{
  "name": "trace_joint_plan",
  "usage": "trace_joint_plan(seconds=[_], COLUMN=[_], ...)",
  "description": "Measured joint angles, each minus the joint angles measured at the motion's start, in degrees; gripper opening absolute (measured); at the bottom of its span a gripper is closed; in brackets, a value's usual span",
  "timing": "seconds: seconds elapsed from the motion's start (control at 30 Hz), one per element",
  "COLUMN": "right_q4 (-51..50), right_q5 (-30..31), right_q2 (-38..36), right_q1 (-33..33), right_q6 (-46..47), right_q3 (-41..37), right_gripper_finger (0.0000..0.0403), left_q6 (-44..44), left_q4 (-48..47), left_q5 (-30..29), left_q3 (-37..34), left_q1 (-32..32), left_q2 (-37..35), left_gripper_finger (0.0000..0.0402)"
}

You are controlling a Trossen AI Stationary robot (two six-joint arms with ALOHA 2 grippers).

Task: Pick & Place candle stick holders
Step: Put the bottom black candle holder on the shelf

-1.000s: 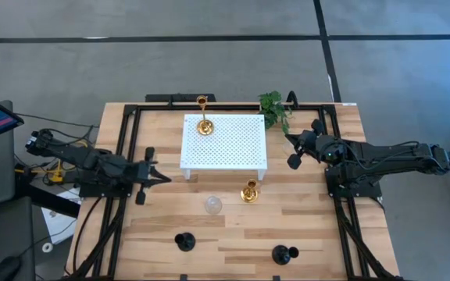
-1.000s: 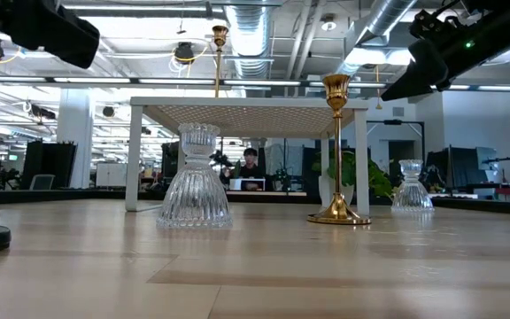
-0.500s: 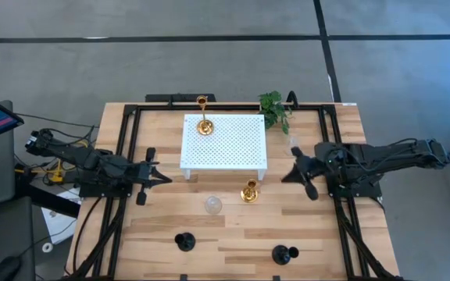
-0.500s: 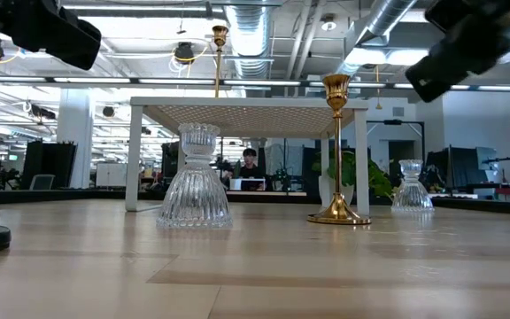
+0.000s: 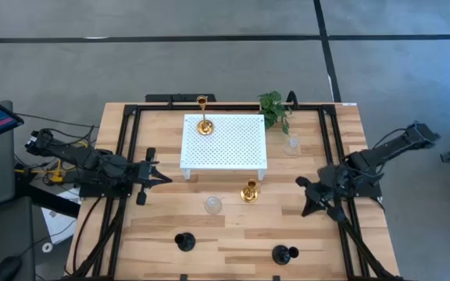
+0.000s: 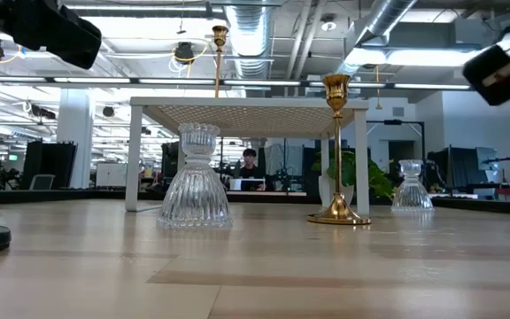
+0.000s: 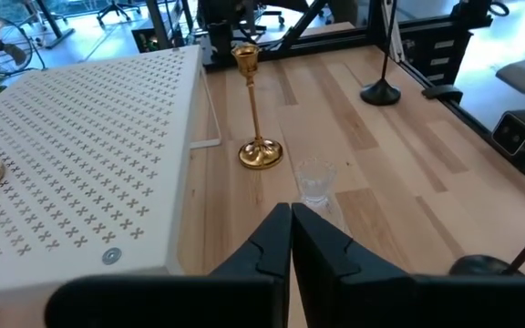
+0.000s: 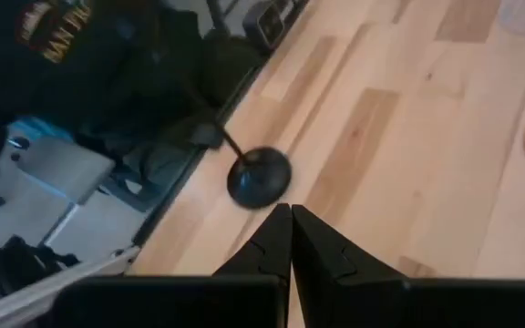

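One gold holder (image 5: 203, 125) stands on the white perforated stand (image 5: 225, 142). A tall gold holder (image 5: 248, 191) and a squat clear glass one (image 5: 212, 204) stand on the table before it. They also show in the left wrist view (image 7: 258, 150) (image 7: 315, 182). A second clear glass holder (image 5: 291, 144) stands by the plant. Two black holders (image 5: 183, 242) (image 5: 284, 254) stand near the near edge. My left gripper (image 5: 166, 178) is shut and empty, left of the stand. My right gripper (image 5: 301, 193) is shut and empty, right of the tall gold holder, raised above the table (image 6: 503, 71).
A small green plant (image 5: 273, 108) stands at the stand's far right corner. Black frame rails (image 5: 123, 156) (image 5: 330, 140) run along the table's left and right sides. Bare wood lies between the gold holder and the right rail.
My right gripper has drawn back from beside the clear glass holder by the plant. It has gone toward the table's near edge and a little right. The glass holder stays standing where it was.
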Motion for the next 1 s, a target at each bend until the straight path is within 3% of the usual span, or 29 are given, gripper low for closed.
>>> trace_joint_plan(seconds=[0.23, 0.43, 0.5, 0.8, 1.0], right_q4=[4.0, 23.6, 27.8, 38.9, 44.4], right_q5=[26.8, 42.9, 44.9, 43.3, 43.2], right_q2=[-4.6, -6.7, -6.8, -2.4, 4.2], right_q1=[19.4, 30.3, 31.6, 31.9, 31.6], right_q6=[8.8, 5.3, 5.4, 8.1, 8.1], right_q3=[-9.1, -16.9, -18.5, -19.8, -19.8], right_gripper_finger=[0.0000, 0.0000, 0.0000, 0.0003, 0.0057], left_q6=[-3.9, -3.9, -3.9, -3.8, -3.8], left_q4=[1.2, 1.3, 1.3, 1.9, 2.5], left_q5=[0.0, 0.0, 0.0, 0.0, 0.0], left_q3=[0.1, 0.1, 0.1, 0.1, 0.1], left_q1=[0.0, 0.0, 0.0, 0.0, 0.0], left_q2=[0.5, 2.4, 3.2, 7.1, 7.6], left_gripper_finger=[0.0012, 0.0012, 0.0012, 0.0012, 0.0012])
